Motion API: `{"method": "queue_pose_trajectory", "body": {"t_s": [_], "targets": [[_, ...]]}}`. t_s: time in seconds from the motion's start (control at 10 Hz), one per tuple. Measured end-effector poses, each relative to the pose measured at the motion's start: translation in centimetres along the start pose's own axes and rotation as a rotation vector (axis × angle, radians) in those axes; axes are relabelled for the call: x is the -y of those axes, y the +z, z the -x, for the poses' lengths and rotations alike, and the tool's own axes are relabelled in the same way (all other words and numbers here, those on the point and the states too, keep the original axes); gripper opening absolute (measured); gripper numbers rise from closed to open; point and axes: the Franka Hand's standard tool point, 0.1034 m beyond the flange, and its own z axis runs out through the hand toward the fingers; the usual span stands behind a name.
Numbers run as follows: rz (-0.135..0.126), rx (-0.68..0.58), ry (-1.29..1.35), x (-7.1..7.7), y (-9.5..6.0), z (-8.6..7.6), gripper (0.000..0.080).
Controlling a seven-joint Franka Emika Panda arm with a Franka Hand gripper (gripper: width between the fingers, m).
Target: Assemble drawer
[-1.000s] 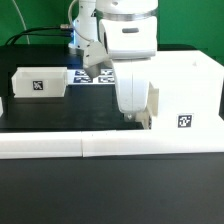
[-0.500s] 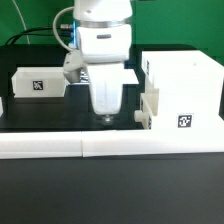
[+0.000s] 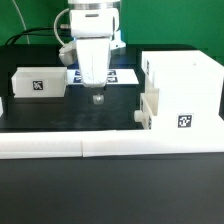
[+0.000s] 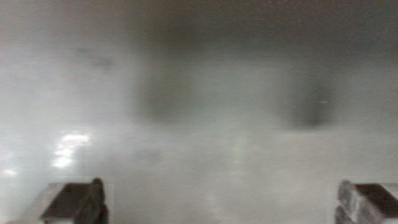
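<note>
The big white drawer housing point(image 3: 185, 88) stands at the exterior view's right, with a tag on its front and a smaller white part point(image 3: 148, 108) against its left side. A white drawer box point(image 3: 40, 83) with a tag lies at the left. My gripper point(image 3: 97, 98) hangs over the black table between them, touching neither. In the wrist view the gripper point(image 4: 222, 205) is open: its fingertips point(image 4: 75, 200) stand wide apart with only a blurred grey surface between them.
The marker board point(image 3: 118, 76) lies behind the gripper. A long white rail point(image 3: 110, 147) runs across the table. A small white piece point(image 3: 3, 108) shows at the far left edge.
The arm has moved from the drawer housing's left side toward the exterior view's left and back, over the middle of the table. The gripper holds nothing.
</note>
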Motion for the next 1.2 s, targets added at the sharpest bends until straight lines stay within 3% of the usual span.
{"method": "queue_pose_trajectory", "body": {"t_s": [0.5,0.7,0.9,1.2], "targets": [[0.002,-0.004,0.177,0.0,0.1,0.2,0.0649],[0.068,-0.010,0.382,1.4,-0.5,2.9,0.0649],[0.130,-0.023,0.559,2.7,-1.5,3.7,0.0649],[0.137,-0.040,0.756,3.1,-1.6,3.8,0.0649]]}}
